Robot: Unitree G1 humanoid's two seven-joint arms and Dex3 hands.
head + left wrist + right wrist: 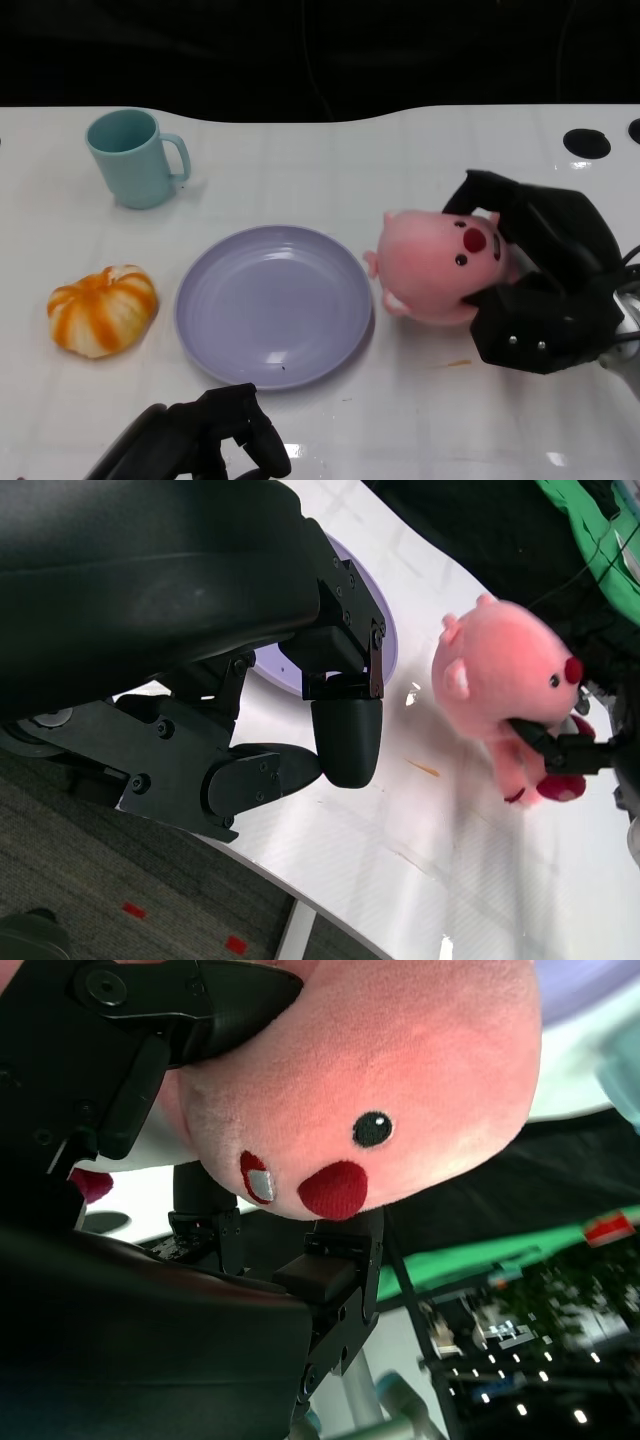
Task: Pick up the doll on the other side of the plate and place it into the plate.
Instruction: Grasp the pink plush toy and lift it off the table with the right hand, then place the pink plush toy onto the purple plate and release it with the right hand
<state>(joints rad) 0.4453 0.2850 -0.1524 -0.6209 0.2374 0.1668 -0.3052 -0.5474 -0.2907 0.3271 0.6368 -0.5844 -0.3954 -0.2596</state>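
Note:
A pink plush doll [440, 266] with a red nose is held by my right hand [540, 280], just right of the lavender plate [272, 303]. The black fingers wrap it from behind and below. The left wrist view shows the doll [505, 685] lifted off the table, gripped by the right hand's fingers [555, 748]. In the right wrist view the doll [400, 1070] fills the frame, pressed between the fingers [180, 1010]. My left hand [215, 440] sits at the near table edge below the plate, fingers curled in, holding nothing; it fills the left wrist view as my left hand [250, 680].
A teal mug [135, 157] stands at the back left. An orange-and-white pumpkin toy [102, 310] lies left of the plate. Two dark holes [587, 143] mark the table's far right. Nothing lies in the plate.

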